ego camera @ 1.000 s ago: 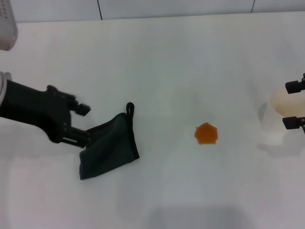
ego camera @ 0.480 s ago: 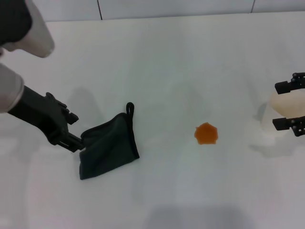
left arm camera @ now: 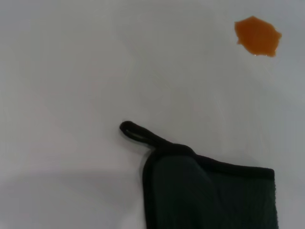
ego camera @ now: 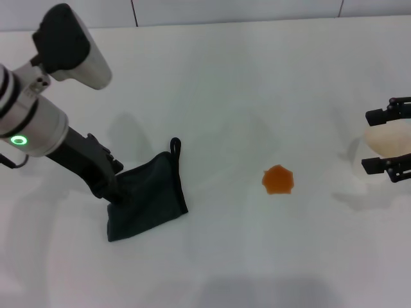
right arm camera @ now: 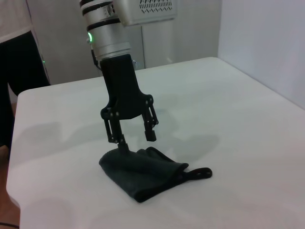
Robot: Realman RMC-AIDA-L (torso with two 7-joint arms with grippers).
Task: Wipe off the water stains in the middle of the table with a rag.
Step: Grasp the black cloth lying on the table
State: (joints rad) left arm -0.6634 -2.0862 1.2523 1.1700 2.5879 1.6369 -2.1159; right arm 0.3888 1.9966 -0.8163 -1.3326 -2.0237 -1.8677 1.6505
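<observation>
Looked like lab or robot test room, not home. Broad plain white tabletop carried almost nothing. Plain pale walls and light panelled doors or cabinets stood behind tabletop in right wrist view. Person in dark trousers stood beside tabletop edge, only partly in view. No domestic furnishing visible.

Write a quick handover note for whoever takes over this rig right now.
Left end effector: open, directly over the rag's left edge, one finger touching it, nothing gripped.
Right end effector: at the table's right edge, open around a white cup.
Orange stain: mid-table, right of the rag, untouched.
Done: arm positioned over rag.
Left: grip rag, wipe stain.
</observation>
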